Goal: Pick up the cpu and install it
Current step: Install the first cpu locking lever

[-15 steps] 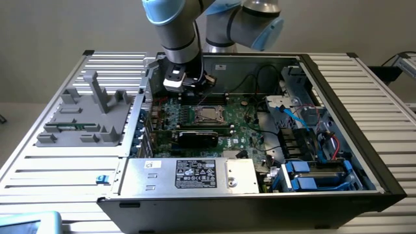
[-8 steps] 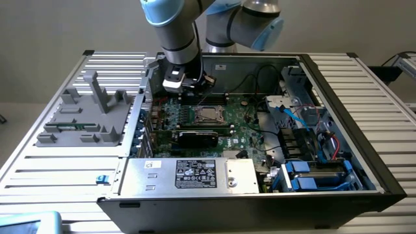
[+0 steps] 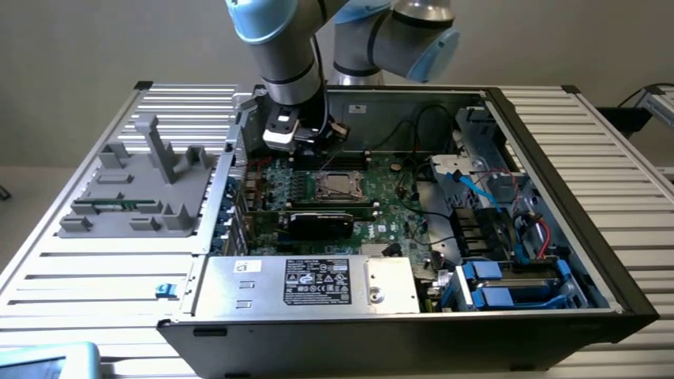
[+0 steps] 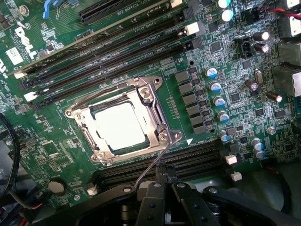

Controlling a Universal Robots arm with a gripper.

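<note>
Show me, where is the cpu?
The cpu lies inside the metal socket frame on the motherboard, between black memory slots, mid-case in the exterior view.

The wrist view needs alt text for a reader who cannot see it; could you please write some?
A shiny square cpu sits inside the metal socket frame on a green motherboard, with black memory slots on both sides. The gripper, shut, hovers close to the socket's thin wire lever.
</note>
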